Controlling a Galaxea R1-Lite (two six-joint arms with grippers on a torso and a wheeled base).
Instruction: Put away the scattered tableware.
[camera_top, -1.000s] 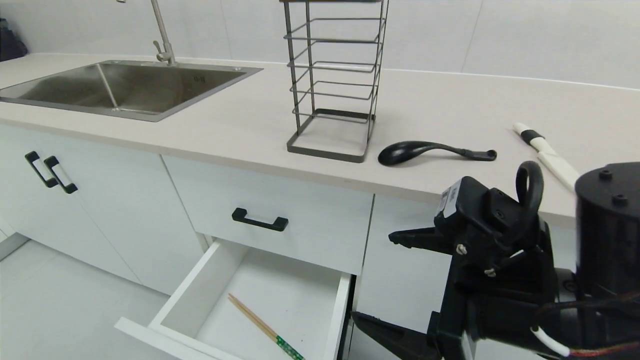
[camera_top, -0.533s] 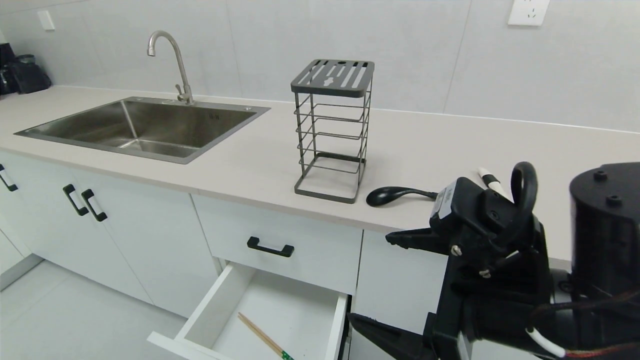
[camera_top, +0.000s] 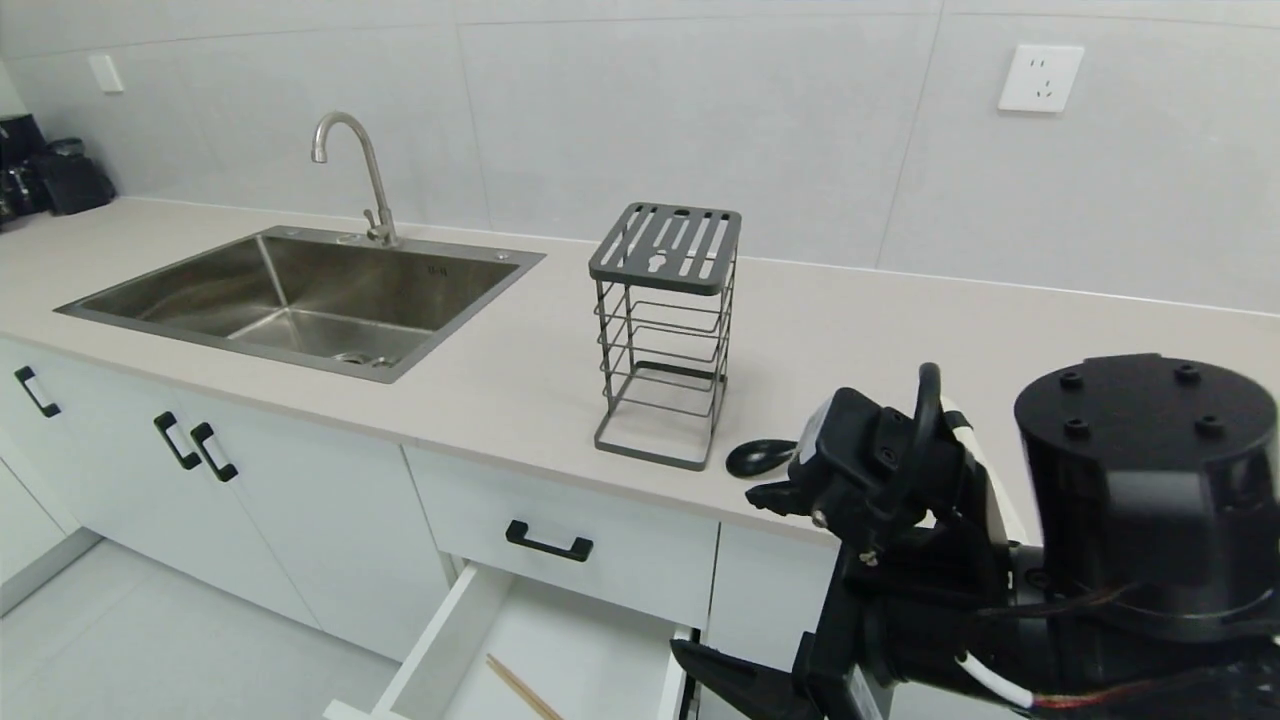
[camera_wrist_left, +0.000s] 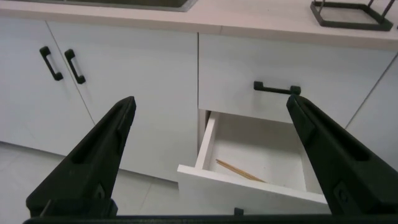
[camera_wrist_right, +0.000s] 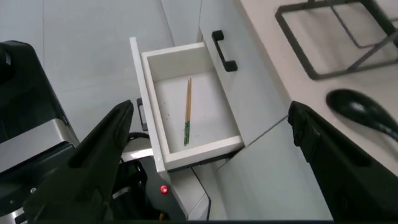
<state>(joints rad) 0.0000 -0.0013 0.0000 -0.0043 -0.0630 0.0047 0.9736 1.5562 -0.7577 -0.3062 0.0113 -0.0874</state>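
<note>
A black spoon (camera_top: 757, 457) lies on the counter (camera_top: 520, 380) just right of the wire rack (camera_top: 664, 335); my right arm hides its handle. The spoon (camera_wrist_right: 360, 109) also appears in the right wrist view. A sliver of a white knife (camera_top: 992, 490) peeks out behind that arm. Below the counter the lower drawer (camera_top: 440, 650) stands pulled out with a pair of chopsticks (camera_top: 520, 690) inside. My right gripper (camera_top: 745, 585) hangs open in front of the cabinet, above the drawer (camera_wrist_right: 149, 93) and its chopsticks (camera_wrist_right: 188, 112). My left gripper (camera_wrist_left: 210, 102) is open, facing the drawer (camera_wrist_left: 249, 190) and chopsticks (camera_wrist_left: 239, 169).
A steel sink (camera_top: 300, 300) with a faucet (camera_top: 360, 170) is set into the counter at the left. The upper drawer with its black handle (camera_top: 548, 543) is closed. Cabinet doors with black handles (camera_top: 190, 450) stand at the left. Bare counter stretches behind the rack.
The head camera has tilted up, so counter, rack and drawer sit lower in the picture and the wall shows. The right gripper stays open in front of the cabinet.
</note>
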